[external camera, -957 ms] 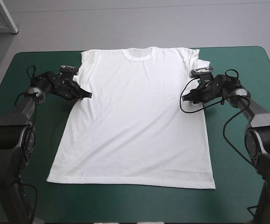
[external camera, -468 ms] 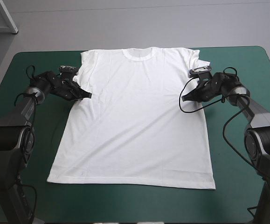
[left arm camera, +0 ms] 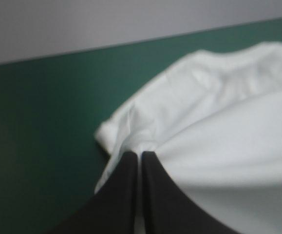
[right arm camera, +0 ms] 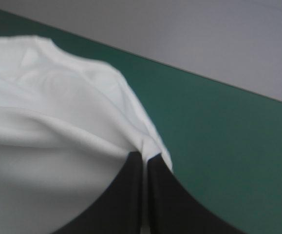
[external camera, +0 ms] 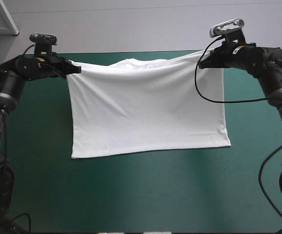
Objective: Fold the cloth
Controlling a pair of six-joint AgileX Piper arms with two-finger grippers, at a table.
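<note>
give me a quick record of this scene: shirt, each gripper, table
thing: white T-shirt, stretched between the two grippers
left gripper: raised, shut on the T-shirt's side edge, near the far left of the table
right gripper: raised, shut on the opposite side edge, near the far right
held edge: sags slightly in the middle
lower part: spreads toward the near side over the teal-green table

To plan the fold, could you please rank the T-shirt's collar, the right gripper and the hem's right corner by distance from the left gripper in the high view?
1. Collar: mid-table, on the T-shirt's far edge, nearest the left gripper.
2. Right gripper: across, holding the shirt's right side.
3. Hem's right corner: near right, farthest.
</note>
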